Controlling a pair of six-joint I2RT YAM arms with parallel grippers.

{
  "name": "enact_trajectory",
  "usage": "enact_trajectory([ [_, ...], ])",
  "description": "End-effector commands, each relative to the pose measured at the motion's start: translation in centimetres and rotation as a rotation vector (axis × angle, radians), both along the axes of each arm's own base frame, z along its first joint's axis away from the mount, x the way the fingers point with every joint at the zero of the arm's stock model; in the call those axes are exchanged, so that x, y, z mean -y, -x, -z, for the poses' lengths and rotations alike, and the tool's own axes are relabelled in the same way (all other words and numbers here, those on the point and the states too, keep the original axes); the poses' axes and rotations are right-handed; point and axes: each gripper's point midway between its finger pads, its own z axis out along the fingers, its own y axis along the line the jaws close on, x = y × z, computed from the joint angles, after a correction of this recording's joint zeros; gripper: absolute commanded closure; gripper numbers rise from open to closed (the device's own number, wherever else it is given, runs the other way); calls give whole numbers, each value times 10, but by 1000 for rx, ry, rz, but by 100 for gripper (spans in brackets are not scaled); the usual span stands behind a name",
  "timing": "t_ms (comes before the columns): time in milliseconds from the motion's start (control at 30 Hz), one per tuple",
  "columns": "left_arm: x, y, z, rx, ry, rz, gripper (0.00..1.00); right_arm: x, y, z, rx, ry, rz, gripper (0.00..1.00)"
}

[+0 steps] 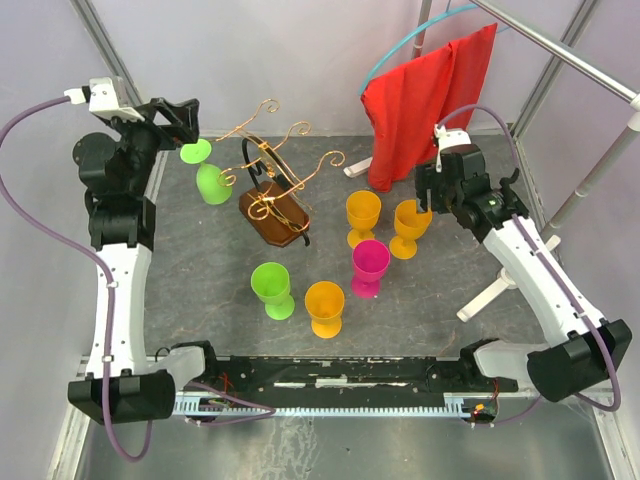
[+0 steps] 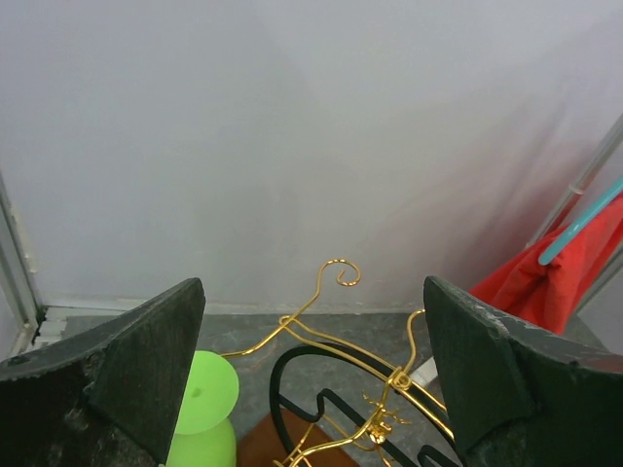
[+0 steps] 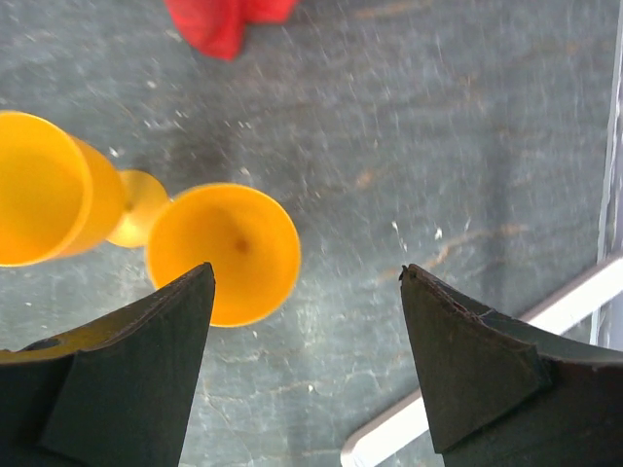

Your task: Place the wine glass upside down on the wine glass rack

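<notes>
Where the counter (image 1: 450, 310) meets the pale back wall (image 2: 292, 146) at 12 o'clock, we see a bare strip behind the wine glass rack (image 1: 272, 205), which stands at about 11 o'clock from the middle. A red cloth (image 1: 430, 105) hangs at 1 o'clock. The widest bare floor lies at 4 o'clock, beside the right arm. An upturned green wine glass (image 1: 207, 175), foot up and bowl down, sits at the rack's 9 o'clock side, just by a gold scroll; we cannot tell whether the wire carries it. The left tool (image 1: 188, 122) hovers just at the glass's 11 o'clock, fingers spread wide and apart from it. The right tool (image 3: 307, 269), likewise spread, hangs over an upright orange glass (image 3: 229, 253), holding nothing.
</notes>
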Motion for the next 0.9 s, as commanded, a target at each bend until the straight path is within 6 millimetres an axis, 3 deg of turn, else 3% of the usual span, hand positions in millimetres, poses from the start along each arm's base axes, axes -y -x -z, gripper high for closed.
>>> enact_trajectory([
  [0, 19, 1, -11, -15, 55, 105, 1, 12, 4, 6, 14, -80, 55, 15],
  [333, 20, -3, 0, -36, 64, 111, 1, 14, 1, 33, -13, -128, 59, 17],
  [867, 18, -10, 13, -70, 77, 105, 1, 12, -3, 85, -107, -117, 60, 33],
])
